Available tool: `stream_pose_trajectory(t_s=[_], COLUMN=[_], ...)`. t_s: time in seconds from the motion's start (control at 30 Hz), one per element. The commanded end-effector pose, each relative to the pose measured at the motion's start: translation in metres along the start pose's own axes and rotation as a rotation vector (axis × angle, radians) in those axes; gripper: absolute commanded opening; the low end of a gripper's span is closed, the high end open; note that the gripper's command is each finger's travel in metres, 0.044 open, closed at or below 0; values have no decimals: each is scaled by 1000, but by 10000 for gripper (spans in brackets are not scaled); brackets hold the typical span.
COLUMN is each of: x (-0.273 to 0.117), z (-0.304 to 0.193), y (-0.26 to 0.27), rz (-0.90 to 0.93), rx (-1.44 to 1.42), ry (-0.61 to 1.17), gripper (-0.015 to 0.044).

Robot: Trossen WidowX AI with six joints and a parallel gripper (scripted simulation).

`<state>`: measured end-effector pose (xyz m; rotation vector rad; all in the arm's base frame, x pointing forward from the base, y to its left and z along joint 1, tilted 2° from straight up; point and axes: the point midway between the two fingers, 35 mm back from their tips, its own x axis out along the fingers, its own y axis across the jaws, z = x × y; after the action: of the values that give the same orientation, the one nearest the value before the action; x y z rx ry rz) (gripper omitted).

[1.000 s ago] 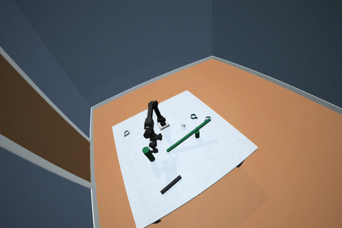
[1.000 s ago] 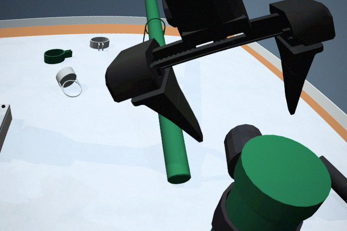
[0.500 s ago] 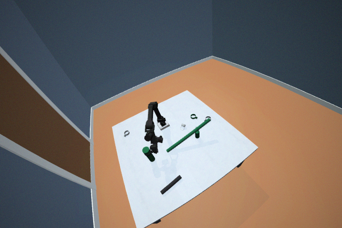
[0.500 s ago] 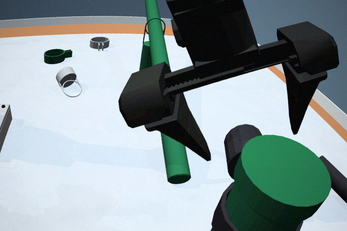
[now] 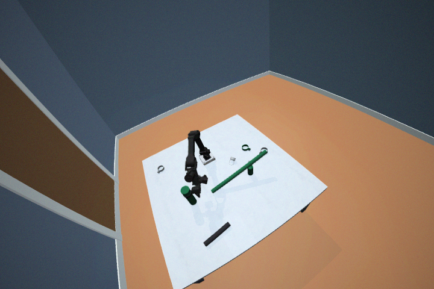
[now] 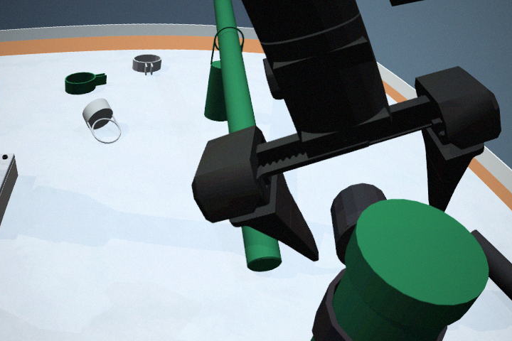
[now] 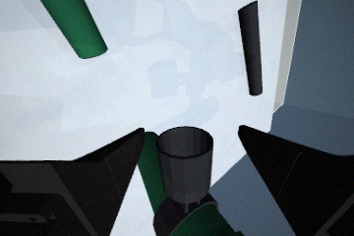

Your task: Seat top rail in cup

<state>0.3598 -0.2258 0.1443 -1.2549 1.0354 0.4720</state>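
The green rail (image 5: 238, 173) (image 6: 240, 88) (image 7: 79, 29) runs through the thin loop cap (image 6: 244, 40) on the small post (image 5: 250, 171) (image 6: 213, 98). Its near end is in the air, apart from the cup. The dark rail-end cup (image 6: 355, 213) (image 7: 187, 179) hangs on the brace band (image 6: 324, 311) (image 7: 163, 216), close below the cap of the big green post (image 5: 185, 190) (image 6: 422, 249). The cup is hidden in the top view. My gripper (image 5: 201, 187) (image 6: 377, 234) (image 7: 191, 130) is open and empty, its fingers on either side of the cup. Finger contact with the cup cannot be told.
A dark bar (image 5: 217, 233) (image 6: 506, 269) (image 7: 251, 49) lies on the table beyond the big post. A loose green band (image 6: 80, 86), a grey band (image 6: 146, 69) and a white loop cap (image 5: 232, 158) (image 6: 97, 107) lie near the rail's far half. Another grey ring lies beyond the arm.
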Motion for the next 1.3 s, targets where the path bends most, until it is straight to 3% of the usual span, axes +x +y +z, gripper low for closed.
stream_pose_trajectory(t_s=[0.0, 0.1, 0.47, 0.63, 0.8, 1.27], x=[8, 8, 8, 8, 6, 2], z=[0, 0, 0, 0, 0, 0], y=[5, 5, 5, 5, 8, 15], rz=[13, 13, 13, 13, 13, 13], rx=[7, 7, 7, 7, -25, -99], ry=[1, 1, 1, 1, -18, -61], gripper=[440, 440, 151, 118, 0, 0])
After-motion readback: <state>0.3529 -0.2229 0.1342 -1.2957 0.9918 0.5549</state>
